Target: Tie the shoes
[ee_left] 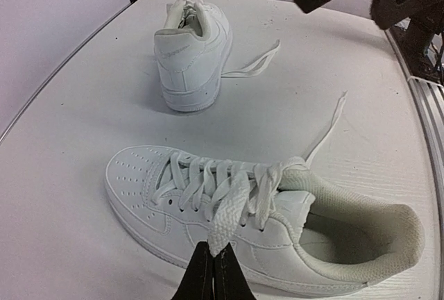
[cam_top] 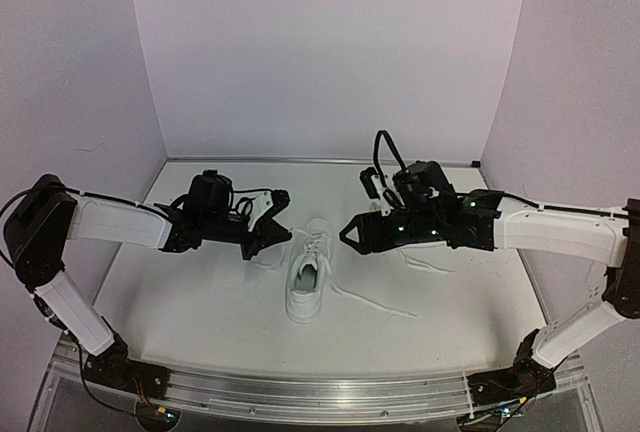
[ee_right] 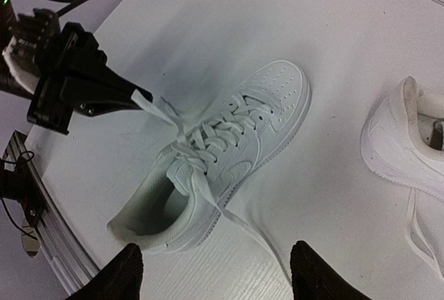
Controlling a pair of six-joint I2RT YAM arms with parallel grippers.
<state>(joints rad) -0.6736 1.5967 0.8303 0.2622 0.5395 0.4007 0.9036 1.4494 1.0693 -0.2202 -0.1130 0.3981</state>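
One white shoe lies mid-table with its toe pointing away from the arm bases. In the left wrist view it is the near shoe. My left gripper is shut on one of its flat white laces, which it holds just left of the shoe. The right wrist view also shows that gripper pinching the lace out sideways. My right gripper hangs open above the shoe's heel side, fingers wide apart with nothing between them. The shoe's other lace trails loose on the table. The second shoe stands farther right, its laces loose, mostly hidden under my right arm in the top view.
A white table is closed in by pale walls at the back and sides. A metal rail runs along the near edge. The second shoe's loose lace lies on the table under my right arm.
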